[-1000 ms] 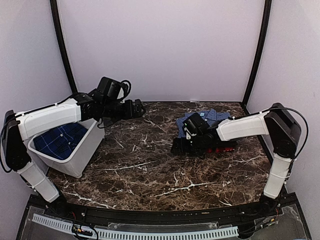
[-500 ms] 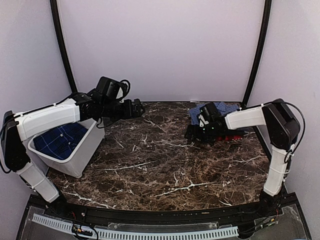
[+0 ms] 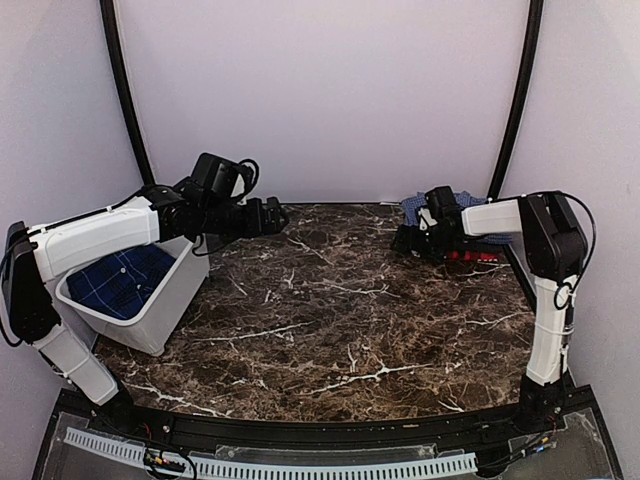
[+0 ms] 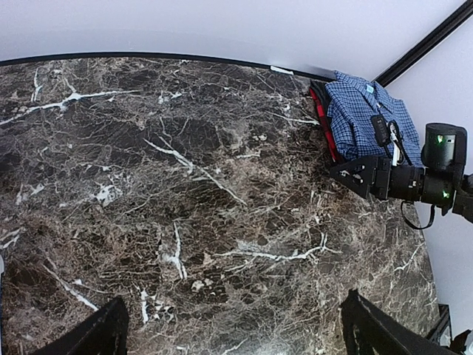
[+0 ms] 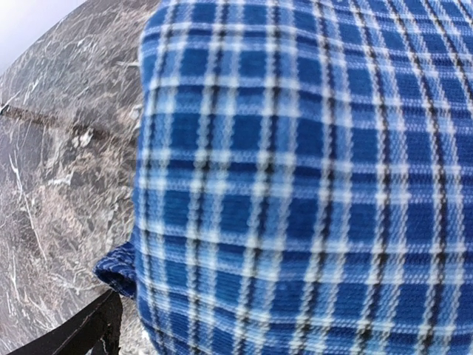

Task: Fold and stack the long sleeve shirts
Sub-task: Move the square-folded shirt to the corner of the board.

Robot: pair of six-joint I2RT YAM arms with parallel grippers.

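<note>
Eyes on the white bin [image 3: 150, 330] first, out at 9 o'clock on the marble table [image 3: 330, 320]. It sits tipped with its open mouth up, and a dark blue shirt [image 3: 120, 280] with thin pale lines is bunched inside it. That is the only container on show.

Over at 2 o'clock, tight in the far right corner, there's the stack. The blue-and-white check shirt [image 4: 366, 111] lies folded on top, and the red-and-black plaid shirt [image 4: 323, 111] peeks out along the edge beneath it.

The right gripper [image 3: 408, 238] is low at the stack's 9 o'clock edge, with the forearm lying across the pile. The stack sits at 3 o'clock from the fingertips, right up against the tool. The wrist view is filled with blue check cloth, with one finger [image 5: 89, 329] showing bare at the lower left. The jaws are spread wide and I see no pinch on the fabric.

The left gripper [image 3: 278, 216] hangs above the table at 11 o'clock, just past the bin's far rim, well apart from the stack. Its fingers [image 4: 103, 333] are spread wide with only marble between them.
</note>
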